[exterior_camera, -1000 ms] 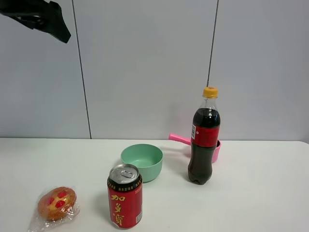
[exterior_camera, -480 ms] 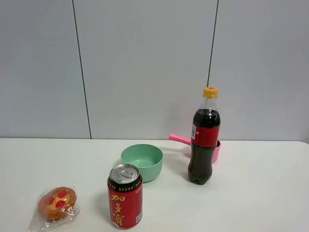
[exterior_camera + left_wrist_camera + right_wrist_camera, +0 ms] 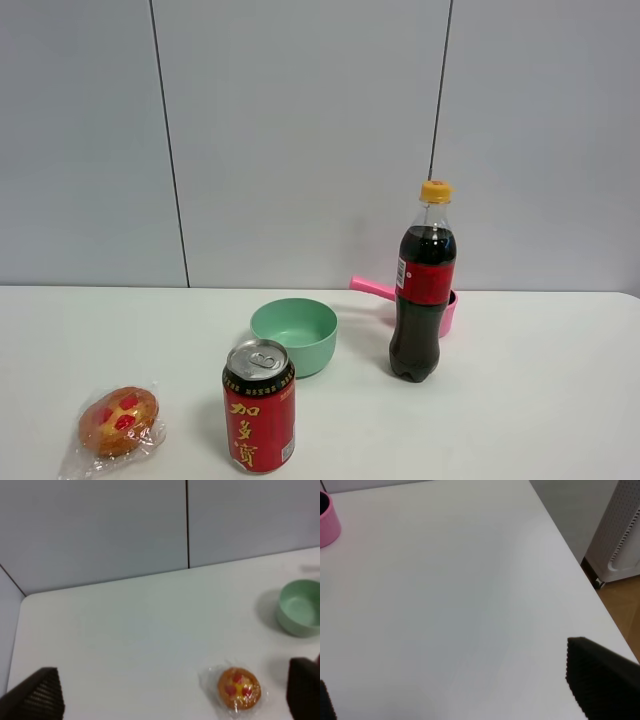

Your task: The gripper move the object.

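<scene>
The cola bottle (image 3: 424,290), tall and clear with a red label and a yellow-orange cap, stands upright on the white table (image 3: 540,400), right of centre. No gripper shows in the exterior high view. In the left wrist view my left gripper (image 3: 172,692) is open and empty, high above the table's left part, with black fingertips (image 3: 42,697) at the frame's corners. In the right wrist view my right gripper (image 3: 455,690) is open and empty above the table's right part, far from the bottle. The bottle is out of both wrist views.
A red can (image 3: 258,405) stands at the front centre. A green bowl (image 3: 293,335) sits behind it and also shows in the left wrist view (image 3: 300,607). A pink cup (image 3: 447,308) with a handle is behind the bottle. A wrapped pastry (image 3: 118,420) lies front left. The table edge (image 3: 570,555) and a white appliance (image 3: 625,530) are at the right.
One second ago a black arm part showed at the top left of the exterior high view; it has since moved out of view. The objects on the table have not moved.
</scene>
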{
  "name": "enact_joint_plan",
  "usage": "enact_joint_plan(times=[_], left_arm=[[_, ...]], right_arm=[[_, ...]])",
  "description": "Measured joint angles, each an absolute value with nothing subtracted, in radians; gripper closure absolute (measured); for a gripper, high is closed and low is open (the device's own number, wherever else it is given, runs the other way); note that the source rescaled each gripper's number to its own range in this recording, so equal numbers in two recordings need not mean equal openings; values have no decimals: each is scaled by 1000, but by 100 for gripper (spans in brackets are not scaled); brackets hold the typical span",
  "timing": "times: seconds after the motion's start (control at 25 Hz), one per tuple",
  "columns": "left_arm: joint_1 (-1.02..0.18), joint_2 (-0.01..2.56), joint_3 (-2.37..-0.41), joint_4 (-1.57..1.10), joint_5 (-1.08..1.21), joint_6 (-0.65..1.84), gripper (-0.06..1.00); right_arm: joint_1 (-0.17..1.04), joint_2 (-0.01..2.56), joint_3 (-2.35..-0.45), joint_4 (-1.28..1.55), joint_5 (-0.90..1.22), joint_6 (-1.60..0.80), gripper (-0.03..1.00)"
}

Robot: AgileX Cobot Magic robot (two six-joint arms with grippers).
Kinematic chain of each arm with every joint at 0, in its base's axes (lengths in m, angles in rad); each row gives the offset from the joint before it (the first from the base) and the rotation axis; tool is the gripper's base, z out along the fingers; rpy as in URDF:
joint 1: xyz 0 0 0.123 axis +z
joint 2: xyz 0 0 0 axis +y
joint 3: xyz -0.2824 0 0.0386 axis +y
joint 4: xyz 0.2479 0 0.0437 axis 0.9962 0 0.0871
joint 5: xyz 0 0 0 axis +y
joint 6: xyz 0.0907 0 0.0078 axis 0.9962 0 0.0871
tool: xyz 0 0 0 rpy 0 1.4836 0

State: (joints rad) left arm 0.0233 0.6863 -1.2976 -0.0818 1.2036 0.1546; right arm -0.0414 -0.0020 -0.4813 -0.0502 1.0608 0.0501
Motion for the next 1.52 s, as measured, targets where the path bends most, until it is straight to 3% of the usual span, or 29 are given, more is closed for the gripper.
enact_joint_plan(times=[0.64, 1.2, 1.52], left_arm=[[23, 62, -782, -57, 1218, -34, 11], [23, -6, -520, -81, 1092, -47, 11], [23, -6, -505, -101, 1053, -32, 11]], right_arm=[[-41, -2, -481, -50, 1061, 50, -3], [-41, -2, -481, -50, 1061, 50, -3], [-41, -2, -481, -50, 1061, 50, -3]])
